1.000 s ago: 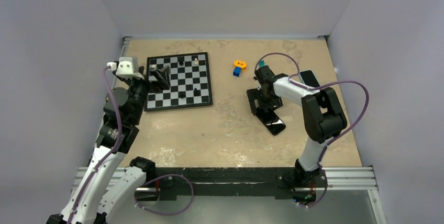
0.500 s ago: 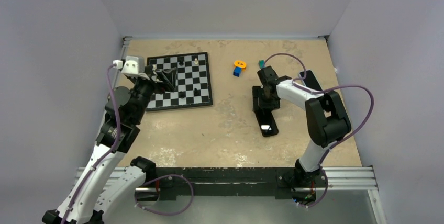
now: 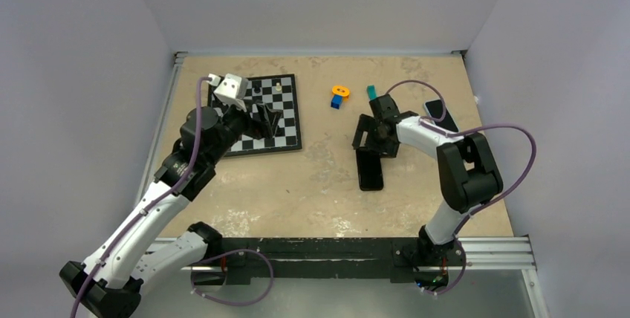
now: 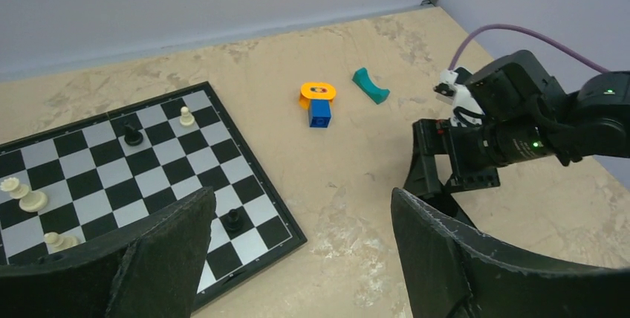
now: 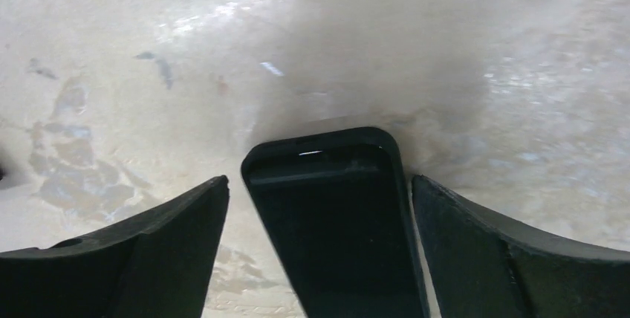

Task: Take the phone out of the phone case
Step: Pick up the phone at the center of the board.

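A black phone case (image 3: 370,170) lies flat on the tan table, short end toward the near edge. In the right wrist view its rounded end (image 5: 327,199) sits between my fingers with a gap on each side; I cannot tell whether a phone is inside. My right gripper (image 3: 376,138) is open, low over the case's far end, straddling it (image 5: 319,184). My left gripper (image 3: 272,120) is open and empty, over the right part of the chessboard, well left of the case (image 4: 297,258).
A chessboard (image 3: 291,134) with a few pieces lies at the left (image 4: 171,154). An orange and blue brick (image 3: 339,96) and a teal piece (image 3: 371,92) sit behind the case. A second black slab (image 3: 440,115) lies at the right under the cable.
The case turned from a diagonal to pointing at the near edge and slid slightly left under the right gripper. The left arm swung right, out over the chessboard.
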### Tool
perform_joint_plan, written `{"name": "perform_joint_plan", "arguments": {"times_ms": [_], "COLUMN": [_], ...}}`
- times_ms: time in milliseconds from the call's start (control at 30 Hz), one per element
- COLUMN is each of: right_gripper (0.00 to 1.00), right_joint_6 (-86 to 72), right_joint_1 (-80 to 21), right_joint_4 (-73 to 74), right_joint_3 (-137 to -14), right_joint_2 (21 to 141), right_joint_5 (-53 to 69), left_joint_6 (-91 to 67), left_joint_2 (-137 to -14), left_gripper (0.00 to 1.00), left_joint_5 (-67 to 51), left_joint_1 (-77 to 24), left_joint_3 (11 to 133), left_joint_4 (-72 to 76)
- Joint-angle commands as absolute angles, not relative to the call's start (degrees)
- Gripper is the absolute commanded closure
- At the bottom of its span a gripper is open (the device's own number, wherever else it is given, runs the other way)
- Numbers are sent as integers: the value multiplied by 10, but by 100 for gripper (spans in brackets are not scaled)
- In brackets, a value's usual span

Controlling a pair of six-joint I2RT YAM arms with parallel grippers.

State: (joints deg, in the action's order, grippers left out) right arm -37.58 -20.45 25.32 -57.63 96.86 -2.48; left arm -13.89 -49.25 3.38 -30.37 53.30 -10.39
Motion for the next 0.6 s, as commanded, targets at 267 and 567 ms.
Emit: {"name": "perform_joint_plan", "arguments": {"times_ms": [267, 567], "right_gripper": [2, 47], "right_joint_6": [-364, -387], "right_joint_1": [-293, -330], "right_joint_4": [381, 388], "right_joint_3": [-595, -625], "right_joint_2": [985, 1061], "right_joint_5": [-101, -101], "left_joint_6": [-170, -145], "left_joint_2": [-468, -452], "left_gripper": [10, 11], "left_joint_5": [-41, -18], "left_joint_1": [-315, -355], "left_joint_3": [567, 576], "left_joint_4": [-88, -105]}}
